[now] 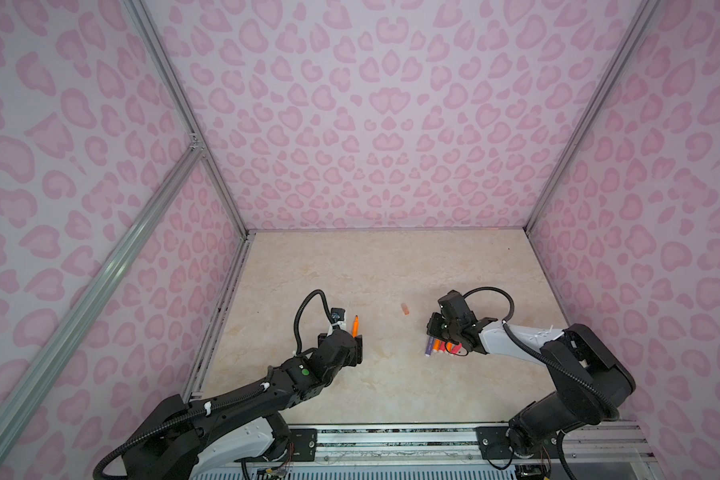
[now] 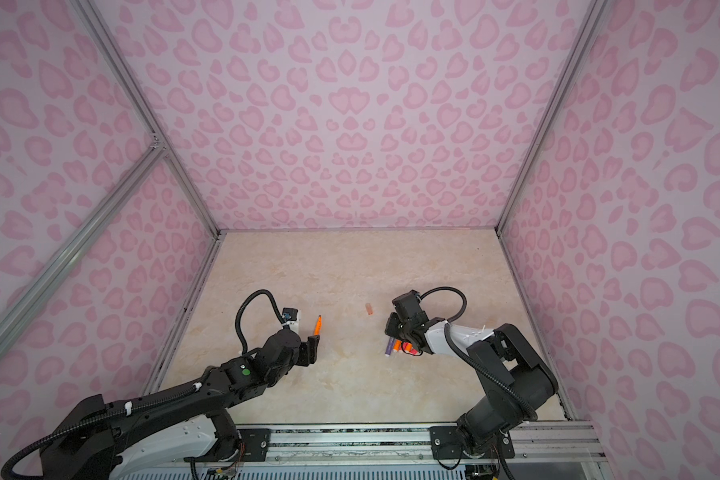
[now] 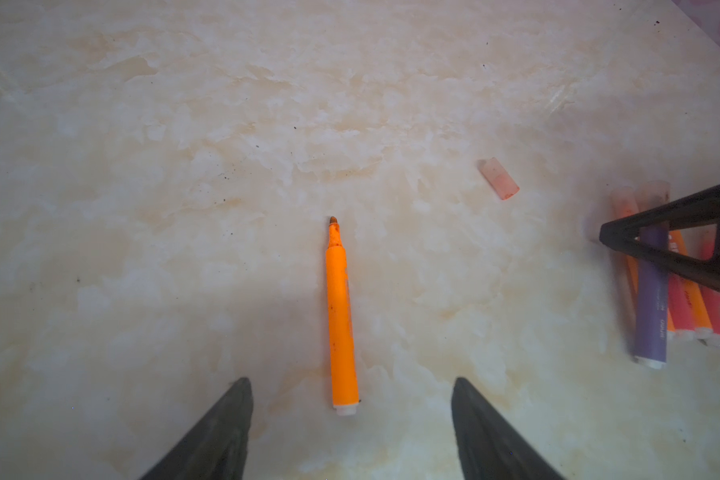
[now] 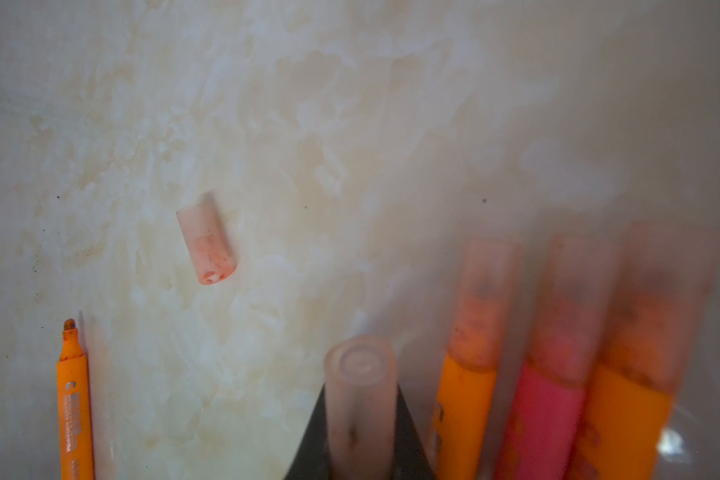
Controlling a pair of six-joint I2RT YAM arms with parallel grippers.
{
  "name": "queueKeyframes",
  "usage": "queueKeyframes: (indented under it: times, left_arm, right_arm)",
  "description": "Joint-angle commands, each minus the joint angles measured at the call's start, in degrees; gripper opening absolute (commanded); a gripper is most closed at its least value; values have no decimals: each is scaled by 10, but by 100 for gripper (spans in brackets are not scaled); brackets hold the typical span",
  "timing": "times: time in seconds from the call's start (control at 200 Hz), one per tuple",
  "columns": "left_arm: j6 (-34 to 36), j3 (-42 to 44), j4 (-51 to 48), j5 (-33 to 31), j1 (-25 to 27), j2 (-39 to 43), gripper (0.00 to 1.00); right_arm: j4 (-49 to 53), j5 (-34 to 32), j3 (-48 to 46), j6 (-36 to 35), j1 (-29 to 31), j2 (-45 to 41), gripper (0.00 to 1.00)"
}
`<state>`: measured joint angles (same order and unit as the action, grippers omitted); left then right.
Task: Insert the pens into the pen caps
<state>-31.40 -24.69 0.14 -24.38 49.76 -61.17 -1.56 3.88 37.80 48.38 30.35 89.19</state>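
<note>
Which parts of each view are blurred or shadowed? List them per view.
Right wrist view: the capped pens close to the lens are out of focus, the loose pen cap crisper. Left wrist view: the uncapped orange pen is sharp, its butt end in shadow. Both top views: evenly lit, sharp.

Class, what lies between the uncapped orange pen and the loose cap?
Nothing: bare tabletop separates the orange pen and loose cap, per the left wrist view.
</note>
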Motion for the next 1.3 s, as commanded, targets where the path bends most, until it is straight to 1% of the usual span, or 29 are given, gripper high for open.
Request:
queueKeyframes:
  times: [0.0,0.245,0.5,0.595,0.665,0.785,0.895,0.99,1.13,1.295]
  left_arm:
    - [-7,-1,8,1,-1,-4,76]
    - [-6,-1,11,10,-1,0,76]
    - [-7,2,12,10,-1,-1,76]
    - [-13,2,7,2,-1,-7,77]
    - [-21,1,5,-6,-1,-17,78]
    - [-30,-5,11,-6,-7,-51,78]
    - [-32,-15,16,-3,-16,-87,76]
    - [-31,-23,23,4,-20,-114,74]
    - [-22,-43,32,23,-26,-159,71]
    - [-22,-62,35,25,-30,-206,62]
  right_arm:
    - [30,-41,-4,0,1,-3,9]
    - [74,-107,11,-1,17,-19,18]
    - [105,-153,28,-2,35,-28,29]
    - [126,-172,42,-4,44,-34,29]
    - [146,-199,55,-6,59,-46,29]
    - [184,-260,87,-6,98,-66,29]
    - [209,-299,120,-10,133,-71,29]
    - [208,-299,128,-13,146,-75,29]
    - [203,-294,123,-13,149,-85,29]
    - [199,-295,111,-12,154,-103,29]
